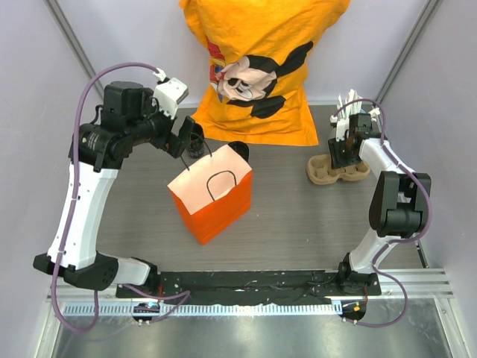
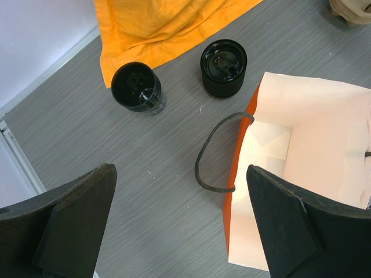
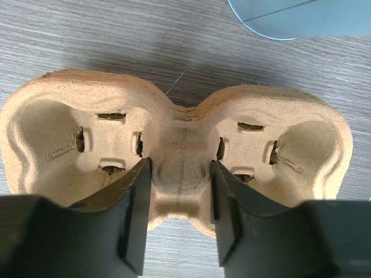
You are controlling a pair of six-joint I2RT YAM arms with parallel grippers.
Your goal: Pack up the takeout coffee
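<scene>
**Coffee (image 2: pixel 137 87) on the tabletop, outside the bag; right hand at the carrier**

Top view:
- Bag (image 1: pixel 212 195), orange, stands upright with its mouth open in the middle of the tabletop (image 1: pixel 298 224).
- Left hand (image 1: pixel 191 139) hangs over the far-left side, just beyond the bag's far-left corner. It masks part of the coffee here.
- Stack (image 1: pixel 238 149), black and round, sits at the bag's far corner, close to the hem of the shirt (image 1: pixel 257 67).
- Right hand (image 1: pixel 344 153) is down over the carrier (image 1: pixel 322 173) at the far right, well apart from the bag.

Left wrist view:
- Left hand's fingers (image 2: pixel 75 226) stand wide apart with nothing between them, only bare tabletop and the bag's loop handle (image 2: pixel 204 168) below.
- Coffee is upright on the tabletop, lid on as far as I can tell. It is left of the stack, beside the shirt's edge and clear of the bag.
- The stack has ribbed sides and lies between the coffee and the bag.
- The bag's pale inside shows at right; nothing can be made out in the part visible.

Right wrist view:
- Carrier is brown moulded pulp with two wells, both without cups.
- Right hand's fingers (image 3: pixel 136 220) are narrowed and straddle the carrier's middle ridge, one on each side and very close to it. Cannot tell whether they press on it.
- A pale blue rounded edge (image 3: pixel 301 20) shows at the far right, cut off by the frame.
</scene>
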